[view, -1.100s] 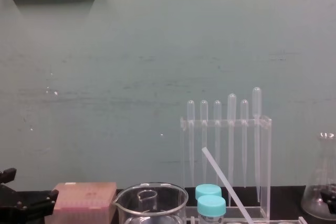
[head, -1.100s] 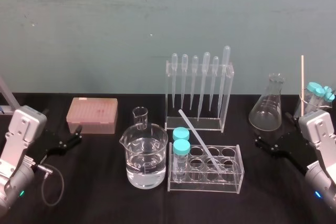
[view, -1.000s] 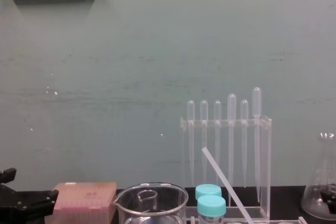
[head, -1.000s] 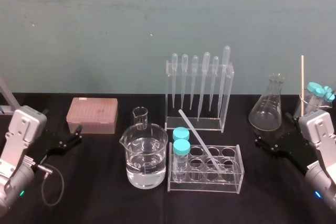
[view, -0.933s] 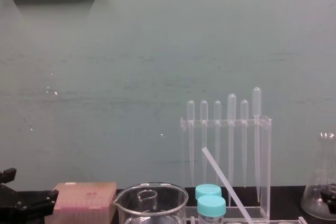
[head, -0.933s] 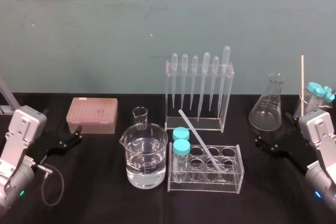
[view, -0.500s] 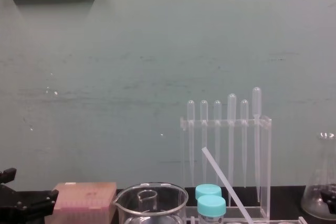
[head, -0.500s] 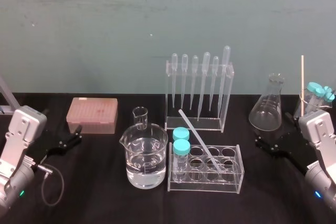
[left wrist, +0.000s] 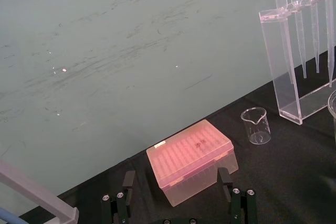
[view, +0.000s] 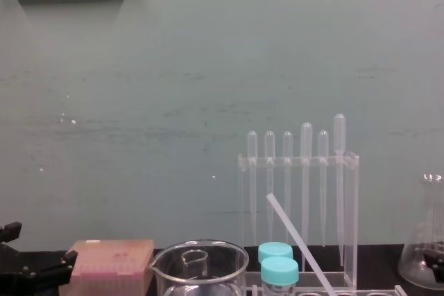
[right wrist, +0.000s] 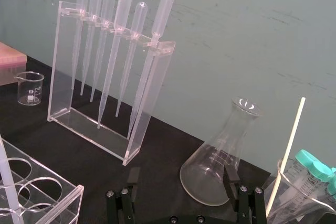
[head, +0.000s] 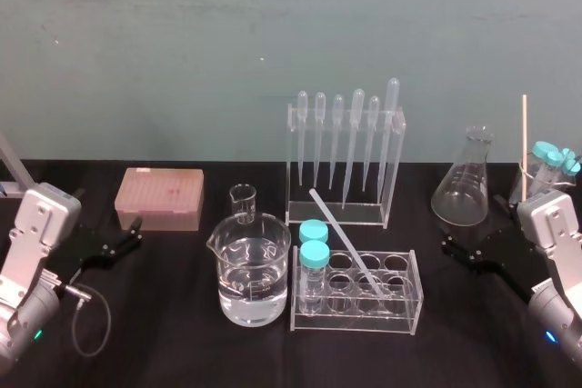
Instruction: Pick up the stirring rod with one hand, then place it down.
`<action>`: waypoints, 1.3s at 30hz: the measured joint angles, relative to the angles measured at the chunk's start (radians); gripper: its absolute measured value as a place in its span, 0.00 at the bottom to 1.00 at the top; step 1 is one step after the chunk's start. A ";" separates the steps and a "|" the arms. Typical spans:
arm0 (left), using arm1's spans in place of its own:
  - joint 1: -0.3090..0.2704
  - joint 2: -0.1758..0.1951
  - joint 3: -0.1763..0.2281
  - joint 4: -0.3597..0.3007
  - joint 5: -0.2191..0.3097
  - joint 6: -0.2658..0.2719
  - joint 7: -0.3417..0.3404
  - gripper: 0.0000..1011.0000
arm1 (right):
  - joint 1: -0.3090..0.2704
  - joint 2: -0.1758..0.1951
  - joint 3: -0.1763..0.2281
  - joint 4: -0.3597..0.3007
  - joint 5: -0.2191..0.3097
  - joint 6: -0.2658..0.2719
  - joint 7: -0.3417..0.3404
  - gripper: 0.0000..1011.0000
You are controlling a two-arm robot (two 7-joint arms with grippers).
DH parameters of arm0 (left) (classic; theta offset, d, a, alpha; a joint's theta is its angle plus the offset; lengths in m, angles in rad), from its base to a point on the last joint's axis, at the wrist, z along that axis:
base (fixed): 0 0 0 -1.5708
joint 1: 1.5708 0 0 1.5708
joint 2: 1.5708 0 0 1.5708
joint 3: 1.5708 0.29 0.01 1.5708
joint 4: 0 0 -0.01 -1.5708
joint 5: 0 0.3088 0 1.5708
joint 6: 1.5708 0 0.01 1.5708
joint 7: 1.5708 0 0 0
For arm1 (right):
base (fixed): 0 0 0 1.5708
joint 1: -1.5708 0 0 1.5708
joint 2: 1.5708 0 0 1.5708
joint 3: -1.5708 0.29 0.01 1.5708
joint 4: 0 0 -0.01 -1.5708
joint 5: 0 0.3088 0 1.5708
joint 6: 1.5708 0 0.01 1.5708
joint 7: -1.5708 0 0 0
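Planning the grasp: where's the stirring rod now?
Head view, centre: the stirring rod leans in the tube rack, top tilted left toward the pipette rack.

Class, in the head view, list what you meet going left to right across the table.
pink tip box → large beaker of clear liquid → test tube rack, the stirring rod leaning in it → conical flask → beaker of capped tubes. Parked open at the table's sides: left gripper, right gripper.

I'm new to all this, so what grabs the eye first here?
The clear pipette rack stands tallest, centre back, with six bulb-topped pipettes hanging in it. Before it, the stirring rod leans in the test tube rack beside two teal-capped tubes and a half-full beaker. The left gripper and right gripper sit open at either side.
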 joint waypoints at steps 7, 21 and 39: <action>0.000 0.000 0.000 0.000 0.000 0.000 0.000 0.99 | 0.000 0.000 0.000 0.000 0.000 0.000 0.000 0.99; 0.000 0.000 0.000 0.000 0.000 0.000 0.000 0.99 | 0.000 0.000 0.000 0.000 0.000 0.000 0.000 0.99; 0.000 0.000 0.000 0.000 0.000 0.000 0.000 0.99 | -0.009 -0.004 0.048 -0.031 0.101 -0.004 0.114 0.99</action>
